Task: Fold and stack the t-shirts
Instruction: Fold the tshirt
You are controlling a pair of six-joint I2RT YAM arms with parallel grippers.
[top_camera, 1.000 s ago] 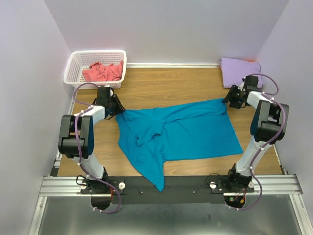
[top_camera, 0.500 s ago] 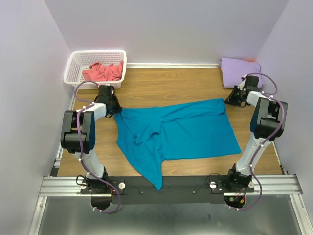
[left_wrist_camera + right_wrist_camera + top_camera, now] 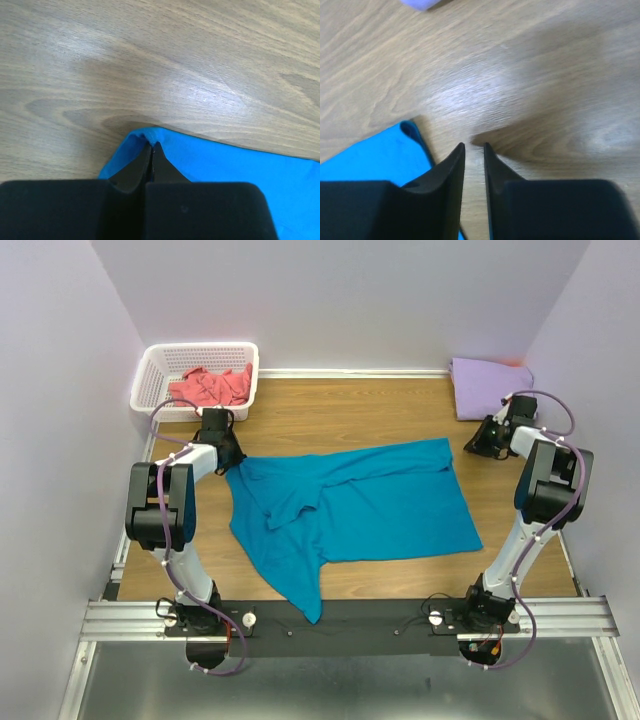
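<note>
The teal-blue t-shirt (image 3: 360,505) lies spread across the middle of the table, with a fold on its left half and a tail reaching the near edge. My left gripper (image 3: 231,458) is shut on its far left corner (image 3: 145,134), low on the wood. My right gripper (image 3: 480,444) is slightly open and empty, just right of the shirt's far right corner (image 3: 410,131) and apart from it. The pale lavender t-shirt (image 3: 490,386) lies folded at the back right. The coral-pink t-shirt (image 3: 210,388) lies crumpled in the basket.
The white lattice basket (image 3: 200,348) stands at the back left corner, close behind my left gripper. Walls close in the table on the left, back and right. Bare wood (image 3: 350,410) shows behind the teal shirt.
My left gripper has pulled the teal shirt's corner to the left, and the whole shirt has shifted left. My right gripper is now apart from the right corner, which has moved left, away from it.
</note>
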